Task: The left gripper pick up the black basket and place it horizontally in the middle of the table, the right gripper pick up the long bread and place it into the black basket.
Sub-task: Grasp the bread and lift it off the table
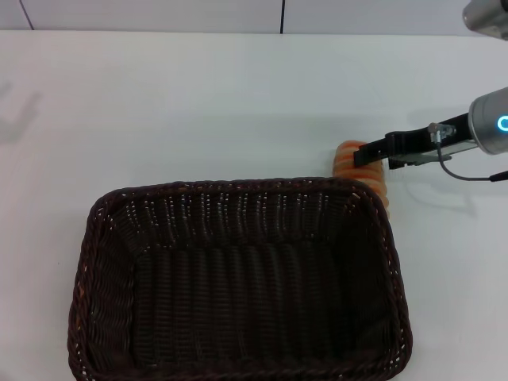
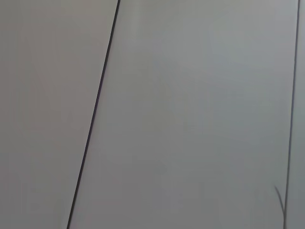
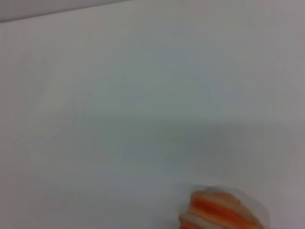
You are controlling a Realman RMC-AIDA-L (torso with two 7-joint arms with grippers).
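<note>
Half of the small oblong long bread (image 1: 349, 159), tan with orange crosswise stripes, is all we can see from the head view: its near portion disappears behind the far right corner of the black basket (image 1: 238, 278), the large rectangular dark woven wicker tray resting on the plain white table (image 1: 198, 103). We also see the basket's near edge cut off by the picture's lower border. Across the top of the loaf lies the right gripper (image 1: 367, 155), a slim black claw on a silver arm with a blue light ring, reaching in from the basket's far right side; whether its fingers are spread or pinching the loaf, we cannot tell. From the right wrist view we get only one blurred, rounded end of the long bread (image 3: 221, 210) on the white table (image 3: 143, 95), with neither fingers nor basket visible. Our left wrist view shows nothing but pale grey panels split by thin dark seams, and the left gripper appears in no view.
</note>
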